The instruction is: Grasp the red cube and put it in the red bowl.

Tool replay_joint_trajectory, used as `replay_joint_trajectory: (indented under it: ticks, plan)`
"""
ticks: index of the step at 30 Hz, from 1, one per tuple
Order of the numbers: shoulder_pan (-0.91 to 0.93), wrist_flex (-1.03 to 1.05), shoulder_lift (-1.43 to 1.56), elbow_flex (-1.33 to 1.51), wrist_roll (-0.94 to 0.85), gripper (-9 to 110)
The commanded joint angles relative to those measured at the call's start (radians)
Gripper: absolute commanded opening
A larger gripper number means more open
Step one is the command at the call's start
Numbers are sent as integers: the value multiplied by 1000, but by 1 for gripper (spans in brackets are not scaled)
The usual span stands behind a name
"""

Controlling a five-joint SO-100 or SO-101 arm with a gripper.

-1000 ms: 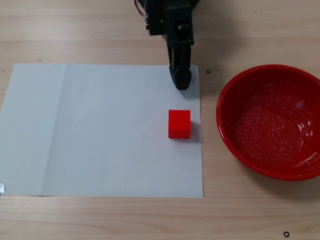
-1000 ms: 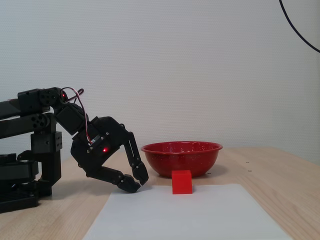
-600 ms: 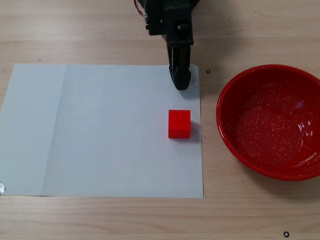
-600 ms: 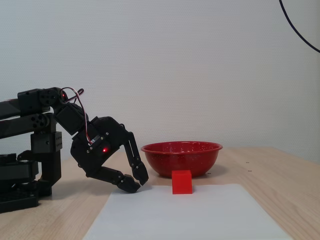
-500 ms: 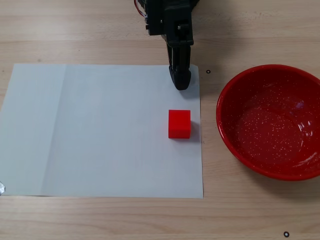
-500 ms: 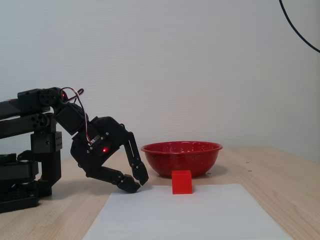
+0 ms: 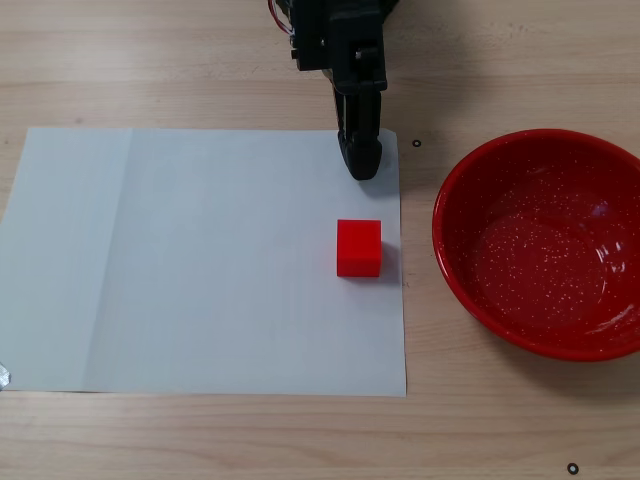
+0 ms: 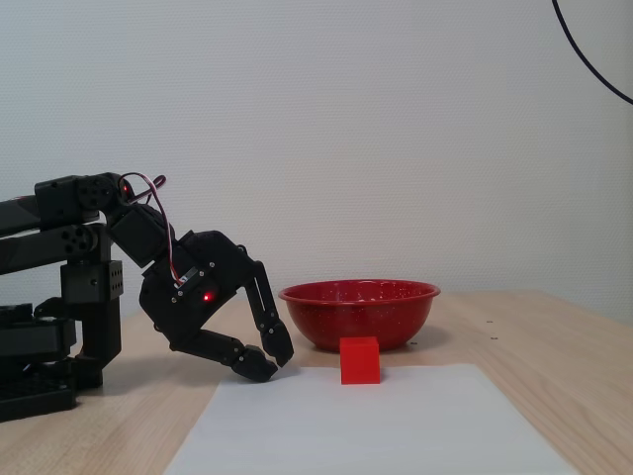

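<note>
Gripper [image 8: 269, 361] low over the near edge of the white paper sheet [image 7: 200, 260], fingertips almost together, holding nothing. Red cube [image 7: 359, 247] just beyond on the paper, apart from the tips. Red bowl [image 7: 455, 265] off the paper's right edge, on the wooden table [image 7: 150, 60].

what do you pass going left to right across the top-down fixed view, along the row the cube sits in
white paper sheet → red cube → bare strip of wooden table → red bowl
</note>
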Motion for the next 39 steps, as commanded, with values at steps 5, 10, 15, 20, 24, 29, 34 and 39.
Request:
replay_joint_trajectory:
  ticks: [5,10,15,20,24,29,34,39]
  plan:
    - [-20,48,-38,-46,-12,0]
    - [-18,115,-64,-127,-18,0]
    - [-28,166,-104,-218,-23,0]
    - [-28,276,-163,-339,-31,0]
    - [-29,360,-238,-448,-51,0]
    - [-41,405,-345,-561,-60,0]
    - [-48,417,-453,-683,-48,0]
    - [-46,442,-591,-824,-55,0]
